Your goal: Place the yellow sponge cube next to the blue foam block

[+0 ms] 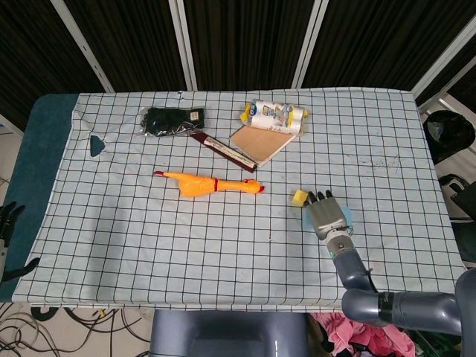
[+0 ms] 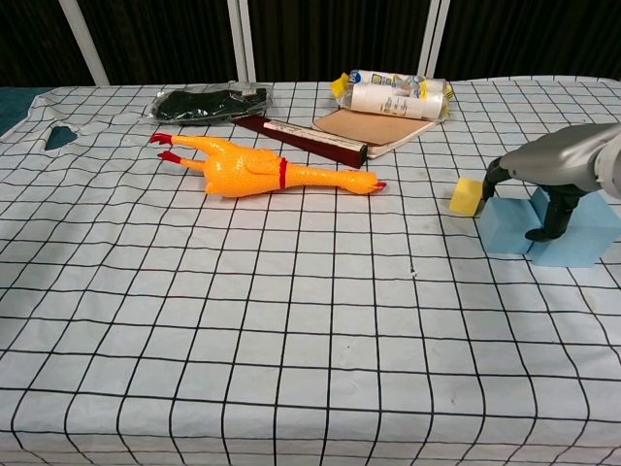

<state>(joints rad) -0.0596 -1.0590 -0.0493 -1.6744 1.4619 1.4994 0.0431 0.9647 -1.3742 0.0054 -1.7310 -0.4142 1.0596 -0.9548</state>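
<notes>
The sponge (image 2: 468,196) sits on the cloth, touching or just beside the far-left corner of the block (image 2: 548,233). This position suits the task: the cube is already next to the block, so the placement is judged done or nearly done.

The right hand (image 1: 326,213) lies over the block, palm down, fingers (image 2: 545,221) reaching past the block's far edge. The fingertips reach toward the sponge; the chest view suggests no grip on it, but contact cannot be ruled out. The hand holds nothing, fingers slightly apart. The left hand (image 1: 6,217) hangs off the table edge, far left of the block; it is spread.

Left of the block lies a rubber chicken (image 2: 267,173). Behind it lie a notebook (image 2: 374,126), a dark red box (image 2: 303,136), a white packet (image 2: 393,95) and a black bag (image 2: 209,102).

The table (image 1: 186,245) carries a white cloth with a black grid. Dark panels with pale frames stand behind it.
</notes>
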